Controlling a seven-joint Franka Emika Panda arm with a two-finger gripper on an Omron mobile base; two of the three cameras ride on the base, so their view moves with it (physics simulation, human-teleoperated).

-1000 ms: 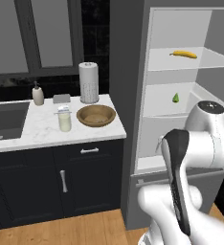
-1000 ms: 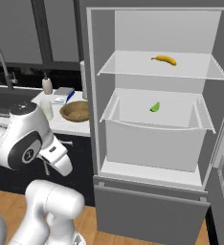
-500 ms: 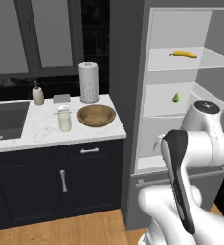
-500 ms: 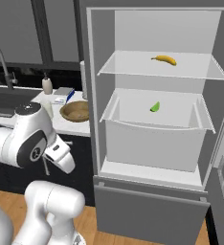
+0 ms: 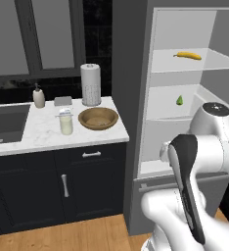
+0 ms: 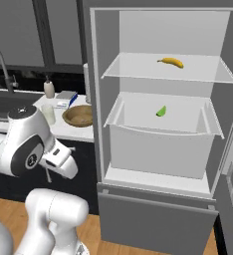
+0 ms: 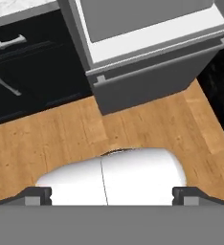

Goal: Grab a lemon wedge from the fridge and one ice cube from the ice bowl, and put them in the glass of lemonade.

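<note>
Jaws wide as before, gripper (image 7: 112, 194) now lower, over wood floor (image 7: 47, 143)

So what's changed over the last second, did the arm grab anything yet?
No grab. The white arm's tool has swung rightward toward the tall grey open fridge, its jaws wide apart and empty. The tiny yellow-green lemon wedge, long yellow banana, brown wooden bowl and clear lemonade glass stayed put.

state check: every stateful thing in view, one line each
fridge: door open
lemon wedge: lying on the lower fridge shelf, untouched
banana: lying on the upper fridge shelf
glass: upright on the counter, filled
bowl: upright on the counter, right of the glass
gripper: jaws open, empty
</note>
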